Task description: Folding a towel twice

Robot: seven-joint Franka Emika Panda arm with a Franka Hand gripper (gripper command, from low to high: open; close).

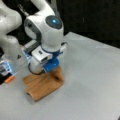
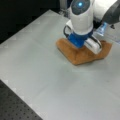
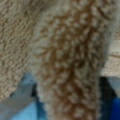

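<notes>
**Towel pinched up between the jaws**

On the grey table (image 1: 95,82), the towel (image 1: 42,86) lies bunched, one fold lifted. The gripper (image 1: 53,68) stands over it, jaws clenched on that looped, fuzzy tan ridge (image 3: 72,62), which fills the wrist view.

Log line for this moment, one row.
gripper: shut on tan terry-cloth towel | towel: one part lifted, rest bunched on grey table

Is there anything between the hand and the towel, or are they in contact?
Nothing lies between them. In the wrist view a raised fold of the towel sits between the hand's fingers; in a front view the hand is down on it.
</notes>
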